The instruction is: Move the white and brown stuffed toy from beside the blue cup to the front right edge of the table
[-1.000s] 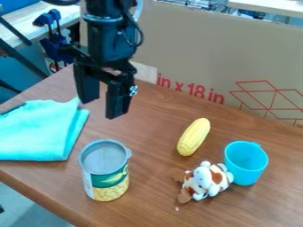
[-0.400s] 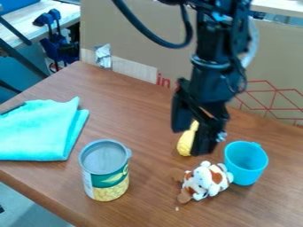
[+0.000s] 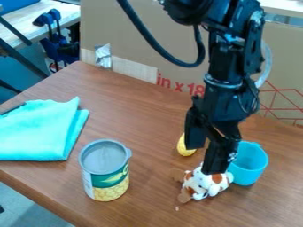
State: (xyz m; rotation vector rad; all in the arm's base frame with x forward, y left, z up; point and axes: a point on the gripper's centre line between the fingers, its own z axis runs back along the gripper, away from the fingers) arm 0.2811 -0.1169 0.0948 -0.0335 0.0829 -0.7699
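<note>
Fingers (image 3: 219, 155) apart and pointing down, the black gripper (image 3: 204, 159) hangs over a plush toy (image 3: 205, 184), white with brown patches. The gap between them has nothing clamped in it, so the toy's weight seems to rest on the wooden worktop (image 3: 139, 119) alone. One fingertip overlaps the toy from where I stand, and I can't tell whether it touches. The toy lies right below the fingers, its soft, lumpy body probably suited to lying rather than standing

Beside it, just to the right of the fingers and partly behind them, a blue cup (image 3: 250, 166) stands upright on its flat base, which should make it steady. The yellow corn (image 3: 185, 147) is behind the fingers, mostly hidden, so I can't judge how firmly it lies. Well to their left, a can (image 3: 109, 179) stands mouth up, presumably stable on its broad bottom. Farther left, a turquoise cloth (image 3: 38, 128) lies flat in folds, as limp fabric would. Back behind the fingers, a cardboard panel (image 3: 133, 33) stands upright along the far edge, perhaps as a screen; what props it I can't see

Counting from here, I get two fingers on one gripper, then one toy, one cup, one piece of corn, one can, one cloth and one panel
</note>
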